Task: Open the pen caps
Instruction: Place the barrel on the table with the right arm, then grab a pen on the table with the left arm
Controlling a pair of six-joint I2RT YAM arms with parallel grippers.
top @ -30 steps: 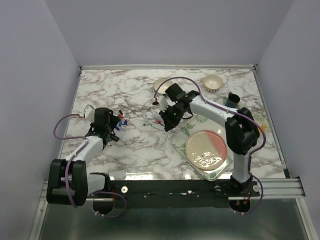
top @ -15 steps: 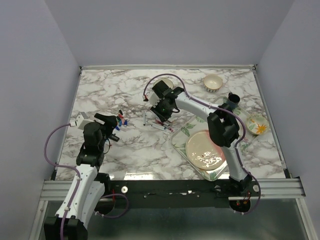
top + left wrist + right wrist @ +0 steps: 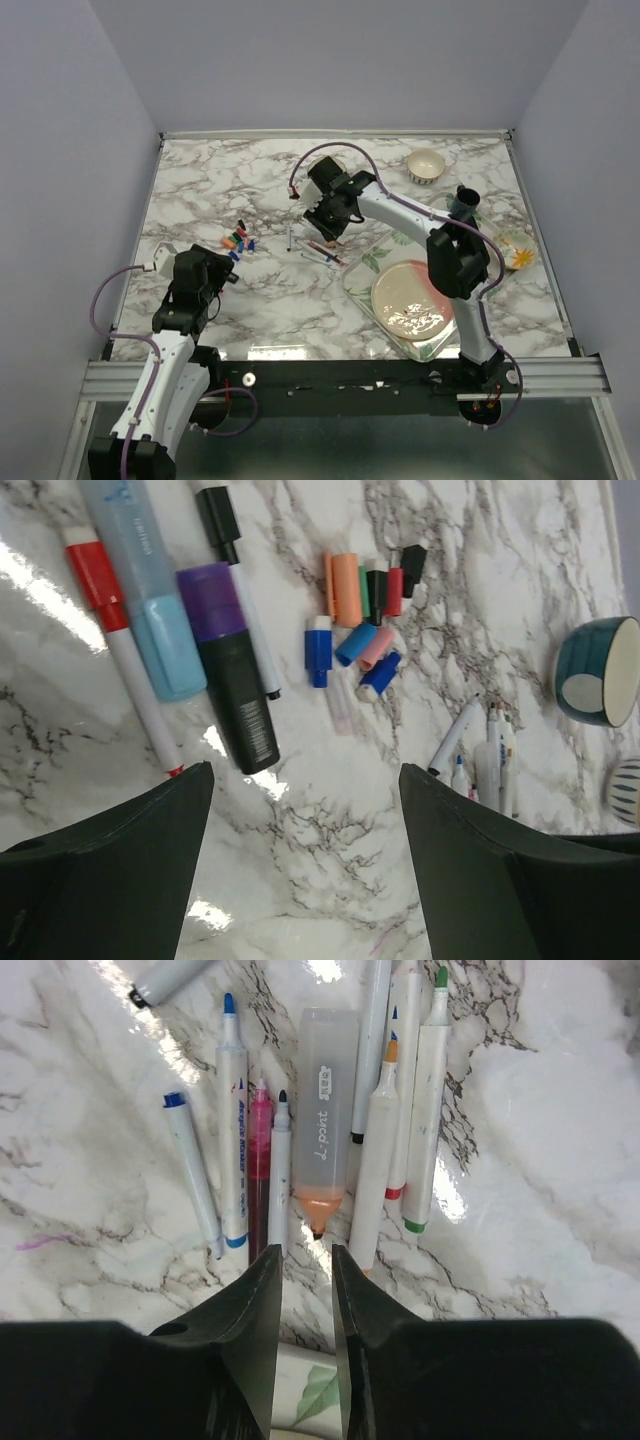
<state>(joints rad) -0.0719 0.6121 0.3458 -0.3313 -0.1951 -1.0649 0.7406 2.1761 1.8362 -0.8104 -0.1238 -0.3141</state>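
Left tool (image 3: 305, 790) hangs above the marble desk (image 3: 330, 880), jaws spread wide with nothing between them. The loose pen caps (image 3: 355, 643), in blue, orange, red, black and pink, lie clustered on the desk just beyond it. Beside the cluster lie a red-banded marker (image 3: 97, 572), a pale blue highlighter (image 3: 140, 560), a purple-and-black highlighter (image 3: 225, 660) and a black-ended marker (image 3: 218, 518). Right tool (image 3: 305, 1260) stands over a row of uncapped pens, among them an orange highlighter (image 3: 322, 1110). Its jaws are slightly parted and grip nothing.
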